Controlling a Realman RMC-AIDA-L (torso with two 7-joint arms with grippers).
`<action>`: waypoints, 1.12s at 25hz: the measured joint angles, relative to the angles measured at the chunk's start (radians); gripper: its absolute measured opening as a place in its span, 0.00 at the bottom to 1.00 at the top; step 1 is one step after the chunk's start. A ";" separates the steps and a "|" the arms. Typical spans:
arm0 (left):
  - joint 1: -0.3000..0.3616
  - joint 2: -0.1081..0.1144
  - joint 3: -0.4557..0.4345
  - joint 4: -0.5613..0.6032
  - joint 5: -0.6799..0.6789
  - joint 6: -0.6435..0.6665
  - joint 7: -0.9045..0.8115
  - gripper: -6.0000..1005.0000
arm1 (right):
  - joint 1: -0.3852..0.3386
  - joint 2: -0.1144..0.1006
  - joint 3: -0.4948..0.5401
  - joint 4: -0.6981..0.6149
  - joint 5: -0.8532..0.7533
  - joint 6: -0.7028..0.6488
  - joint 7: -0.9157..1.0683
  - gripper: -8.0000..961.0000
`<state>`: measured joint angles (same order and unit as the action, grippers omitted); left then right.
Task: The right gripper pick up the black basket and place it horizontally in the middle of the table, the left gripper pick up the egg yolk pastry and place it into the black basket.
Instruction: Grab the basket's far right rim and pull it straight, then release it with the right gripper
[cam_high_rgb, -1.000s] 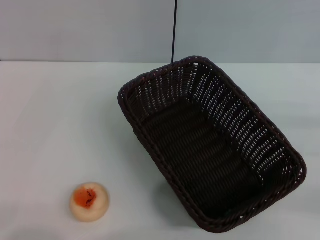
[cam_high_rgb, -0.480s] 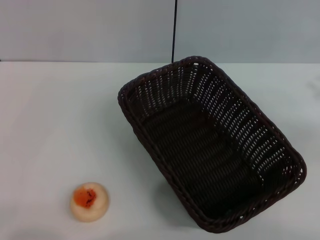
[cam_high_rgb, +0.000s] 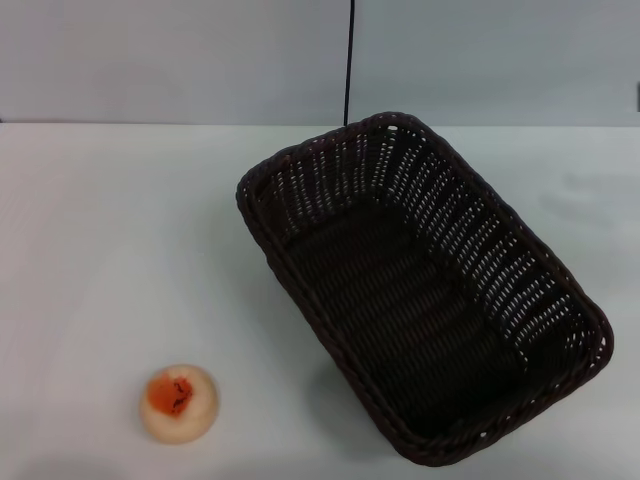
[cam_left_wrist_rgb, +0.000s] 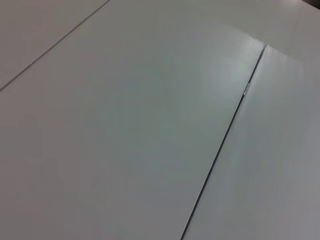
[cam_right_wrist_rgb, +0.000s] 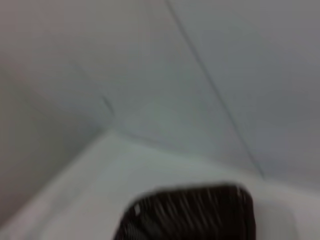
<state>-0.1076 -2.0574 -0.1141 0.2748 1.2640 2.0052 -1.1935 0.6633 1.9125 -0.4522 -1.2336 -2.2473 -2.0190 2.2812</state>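
Note:
The black basket (cam_high_rgb: 450, 230) stands upright and empty on the white table (cam_high_rgb: 120, 230), right of the middle, turned diagonally with one corner toward the back wall. Part of it also shows blurred in the right wrist view (cam_right_wrist_rgb: 190, 212), from above and some way off. The egg yolk pastry (cam_high_rgb: 179, 402) sits alone on the table near the front left, well apart from the basket. Neither gripper shows in the head view. A thin dark sliver (cam_high_rgb: 637, 97) shows at that view's right edge; I cannot tell what it is. The left wrist view shows only pale panels.
A pale wall runs behind the table, with a dark vertical seam (cam_high_rgb: 349, 60) just behind the basket's far corner. Bare tabletop lies between the pastry and the basket and across the left half.
The basket and pastry have not moved. A dark sliver has appeared at the head view's right edge, and a faint shadow now lies on the table at the right.

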 joint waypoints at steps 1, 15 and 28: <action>0.000 -0.001 0.000 0.000 0.001 0.000 0.000 0.58 | 0.000 0.000 0.000 0.000 0.000 0.000 0.000 0.68; 0.009 0.000 0.001 -0.023 0.002 -0.002 0.008 0.57 | 0.129 0.046 -0.334 0.133 -0.345 0.143 0.021 0.70; 0.003 -0.001 0.001 -0.025 0.003 -0.002 0.002 0.57 | 0.138 0.081 -0.385 0.203 -0.358 0.224 0.019 0.68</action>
<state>-0.1045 -2.0579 -0.1135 0.2499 1.2669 2.0033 -1.1910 0.8009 1.9936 -0.8376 -1.0310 -2.6050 -1.7950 2.3006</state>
